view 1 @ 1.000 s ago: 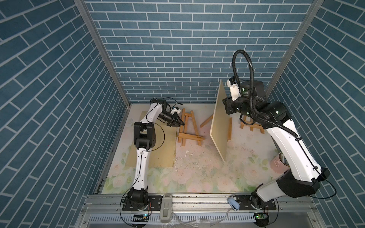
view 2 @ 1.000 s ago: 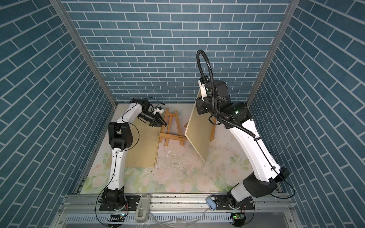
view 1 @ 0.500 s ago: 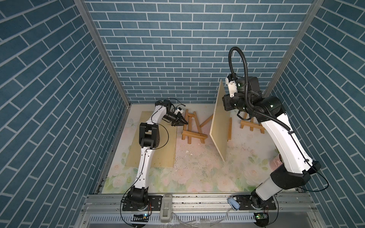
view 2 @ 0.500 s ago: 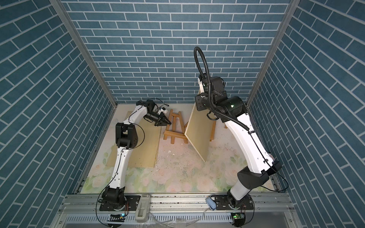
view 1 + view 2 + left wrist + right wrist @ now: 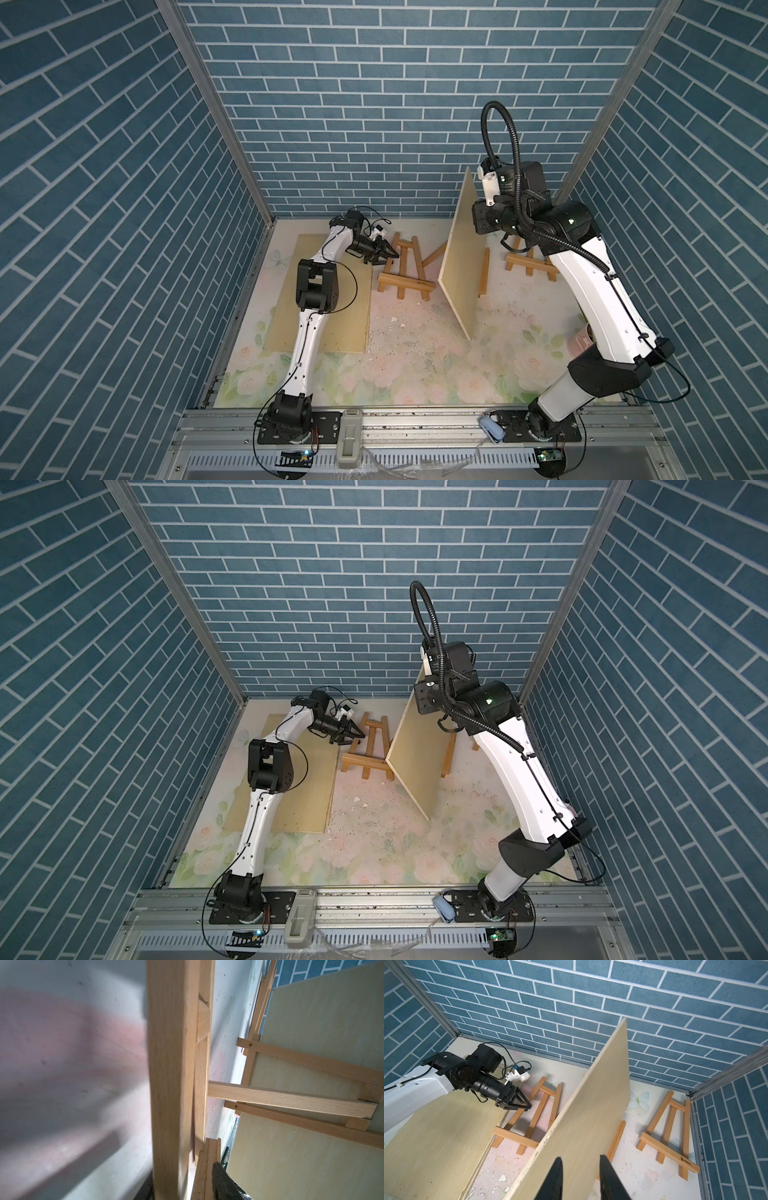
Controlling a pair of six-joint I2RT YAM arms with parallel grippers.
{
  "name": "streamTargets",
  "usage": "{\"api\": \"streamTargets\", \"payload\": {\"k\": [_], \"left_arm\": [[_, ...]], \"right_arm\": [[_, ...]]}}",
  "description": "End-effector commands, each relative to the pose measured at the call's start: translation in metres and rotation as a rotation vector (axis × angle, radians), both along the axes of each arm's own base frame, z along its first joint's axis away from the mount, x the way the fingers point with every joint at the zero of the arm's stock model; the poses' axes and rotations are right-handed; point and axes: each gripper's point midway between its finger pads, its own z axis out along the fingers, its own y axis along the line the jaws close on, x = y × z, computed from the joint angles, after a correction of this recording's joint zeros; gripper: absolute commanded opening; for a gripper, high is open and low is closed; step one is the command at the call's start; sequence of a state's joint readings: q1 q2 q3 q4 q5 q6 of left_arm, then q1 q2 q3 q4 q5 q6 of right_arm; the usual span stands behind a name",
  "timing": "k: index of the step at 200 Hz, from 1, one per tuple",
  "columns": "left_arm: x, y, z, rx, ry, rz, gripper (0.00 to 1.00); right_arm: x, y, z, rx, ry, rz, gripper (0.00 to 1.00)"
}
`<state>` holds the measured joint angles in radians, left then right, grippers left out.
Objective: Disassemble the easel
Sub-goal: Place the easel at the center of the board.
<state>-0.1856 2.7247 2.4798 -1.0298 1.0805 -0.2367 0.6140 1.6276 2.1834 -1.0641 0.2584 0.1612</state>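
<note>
Wooden easel (image 5: pixel 405 284) lies flat, apex toward the back wall (image 5: pixel 374 124); left gripper (image 5: pixel 386 254) spread, right gripper (image 5: pixel 579 1160) open and empty beside board (image 5: pixel 461 266).

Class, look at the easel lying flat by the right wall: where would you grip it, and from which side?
Probably its ledge bar, from straight above. The easel lies flat, with the ledge raised on top of its legs; fingers could close across its narrow width in a gap between legs.
</note>
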Motion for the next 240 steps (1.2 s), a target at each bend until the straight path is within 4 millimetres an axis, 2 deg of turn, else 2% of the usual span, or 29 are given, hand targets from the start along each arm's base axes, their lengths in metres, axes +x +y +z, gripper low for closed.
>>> {"api": "streamTargets", "payload": {"k": [1, 5, 9, 37, 73, 93, 112, 151, 160, 176, 189, 215, 240], "left_arm": [[0.006, -0.001, 0.011, -0.008, -0.044, 0.0, 0.8], [0.005, -0.001, 0.011, -0.006, -0.044, -0.001, 0.96], [0.005, -0.001, 0.012, -0.005, -0.044, -0.001, 0.99], [0.002, 0.005, 0.017, 0.03, -0.059, -0.002, 0.99], [0.006, 0.02, 0.038, 0.111, -0.132, 0.031, 0.99], [0.011, 0.032, 0.067, 0.177, -0.219, 0.065, 0.99], [0.015, 0.046, 0.103, 0.252, -0.326, 0.109, 0.99], [0.008, 0.088, 0.195, 0.442, -0.589, 0.273, 0.99], [-0.002, 0.099, 0.223, 0.475, -0.659, 0.32, 0.99], [-0.025, 0.117, 0.26, 0.529, -0.744, 0.388, 0.99], [-0.048, 0.131, 0.281, 0.565, -0.779, 0.433, 1.0], [-0.099, 0.153, 0.303, 0.616, -0.794, 0.506, 0.99], [-0.151, 0.177, 0.312, 0.669, -0.779, 0.597, 0.99]], "right_arm": [[0.001, -0.003, 0.004, 0.035, 0.008, -0.034, 0.31], [0.001, -0.002, 0.003, 0.034, 0.01, -0.032, 0.31], [0.001, -0.002, 0.003, 0.035, 0.011, -0.032, 0.31], [0.001, -0.002, 0.002, 0.038, 0.015, -0.028, 0.31], [-0.001, -0.003, 0.002, 0.039, 0.014, -0.028, 0.31], [-0.003, -0.005, 0.001, 0.04, 0.014, -0.027, 0.31], [-0.006, -0.006, 0.001, 0.041, 0.006, -0.022, 0.31], [-0.013, -0.008, 0.002, 0.016, -0.012, 0.017, 0.3], [-0.016, -0.008, 0.004, 0.01, -0.017, 0.038, 0.29], [-0.023, -0.001, 0.005, 0.007, -0.019, 0.104, 0.27], [-0.032, 0.008, 0.009, 0.024, -0.019, 0.181, 0.24], [-0.052, 0.035, 0.019, 0.053, -0.022, 0.344, 0.18], [-0.081, 0.069, 0.022, 0.016, -0.021, 0.513, 0.16]]}}
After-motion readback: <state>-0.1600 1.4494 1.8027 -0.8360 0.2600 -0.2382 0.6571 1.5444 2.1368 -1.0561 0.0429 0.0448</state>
